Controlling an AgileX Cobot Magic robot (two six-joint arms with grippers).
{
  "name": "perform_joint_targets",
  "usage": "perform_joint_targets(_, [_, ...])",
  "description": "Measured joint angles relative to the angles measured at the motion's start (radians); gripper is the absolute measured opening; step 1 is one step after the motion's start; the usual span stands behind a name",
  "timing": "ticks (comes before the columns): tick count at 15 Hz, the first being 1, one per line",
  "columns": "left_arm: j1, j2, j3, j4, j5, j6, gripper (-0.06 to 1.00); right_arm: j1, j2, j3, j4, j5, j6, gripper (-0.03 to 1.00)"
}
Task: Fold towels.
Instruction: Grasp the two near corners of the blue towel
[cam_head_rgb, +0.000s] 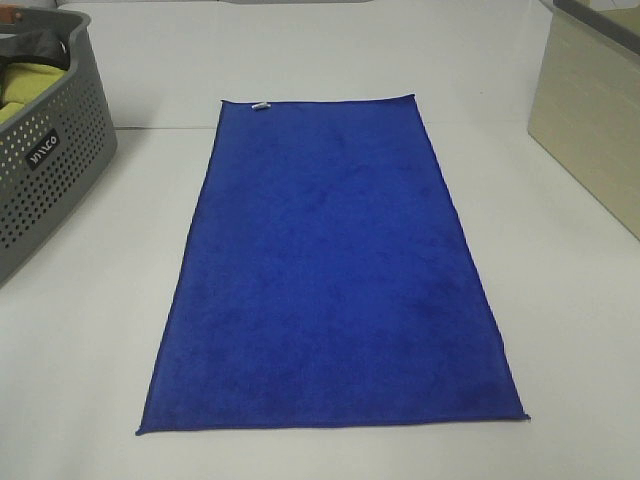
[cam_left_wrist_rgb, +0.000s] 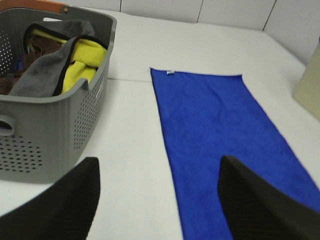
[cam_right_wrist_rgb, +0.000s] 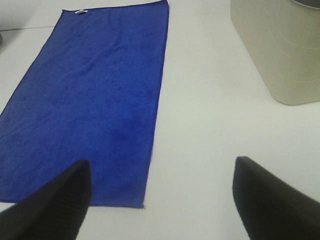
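Note:
A royal-blue towel (cam_head_rgb: 330, 270) lies flat and spread out on the white table, long side running front to back, with a small white tag (cam_head_rgb: 260, 105) at its far short edge. It also shows in the left wrist view (cam_left_wrist_rgb: 225, 130) and in the right wrist view (cam_right_wrist_rgb: 90, 100). Neither gripper appears in the exterior high view. My left gripper (cam_left_wrist_rgb: 157, 200) is open and empty above the table, left of the towel. My right gripper (cam_right_wrist_rgb: 162, 200) is open and empty above the table, right of the towel's near corner.
A grey perforated basket (cam_head_rgb: 50, 160) with yellow-green and grey cloths (cam_left_wrist_rgb: 65, 60) stands at the left. A beige bin (cam_head_rgb: 590, 120) stands at the right, also in the right wrist view (cam_right_wrist_rgb: 280, 50). The white table (cam_head_rgb: 560, 330) lies around the towel.

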Motion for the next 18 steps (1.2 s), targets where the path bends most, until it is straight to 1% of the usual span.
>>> perform_joint_targets(1, [0.000,0.058,0.000,-0.035,-0.084,-0.059,0.64,0.000,0.078,-0.007,0.000,-0.049,0.006,0.74])
perform_joint_targets(2, [0.000,0.127,-0.002,-0.096,-0.158,-0.099,0.64,0.000,0.153,-0.007,0.002,-0.108,0.020,0.74])
perform_joint_targets(3, [0.000,0.215,-0.002,-0.183,-0.218,-0.117,0.64,0.000,0.233,-0.007,0.007,-0.165,0.028,0.73])
perform_joint_targets(4, [0.000,0.307,-0.002,-0.262,-0.245,-0.116,0.64,0.000,0.322,-0.007,0.017,-0.204,0.037,0.71])
perform_joint_targets(5, [0.000,0.394,-0.002,-0.332,-0.253,-0.090,0.64,0.000,0.402,-0.010,0.030,-0.220,0.040,0.70])
perform_joint_targets(6, [0.000,0.484,-0.002,-0.401,-0.254,-0.034,0.64,0.000,0.479,-0.020,0.036,-0.220,0.043,0.70])
perform_joint_targets(7, [0.000,0.584,-0.002,-0.480,-0.252,0.057,0.64,0.000,0.560,-0.041,0.036,-0.213,0.043,0.69])
perform_joint_targets(8, [0.000,0.773,-0.002,-0.643,-0.222,0.260,0.64,0.000,0.700,-0.090,0.039,-0.192,0.043,0.69])
perform_joint_targets(10, [0.000,0.948,-0.002,-0.792,-0.182,0.457,0.64,0.000,0.832,-0.130,0.082,-0.181,0.035,0.69])
perform_joint_targets(11, [0.000,1.040,-0.002,-0.851,-0.169,0.539,0.64,0.000,0.897,-0.143,0.126,-0.179,-0.001,0.69])
perform_joint_targets(13, [0.000,1.196,-0.002,-0.939,-0.164,0.666,0.64,0.000,1.027,-0.147,0.244,-0.178,-0.117,0.69])
perform_joint_targets(15, [0.000,1.329,-0.002,-1.006,-0.166,0.765,0.64,0.000,1.146,-0.147,0.375,-0.177,-0.247,0.69])
perform_joint_targets(17, [0.000,1.442,-0.003,-1.048,-0.167,0.856,0.64,0.000,1.249,-0.147,0.449,-0.175,-0.343,0.69])
perform_joint_targets(18, [0.000,1.489,-0.005,-1.063,-0.167,0.892,0.64,0.000,1.297,-0.148,0.470,-0.174,-0.378,0.69])
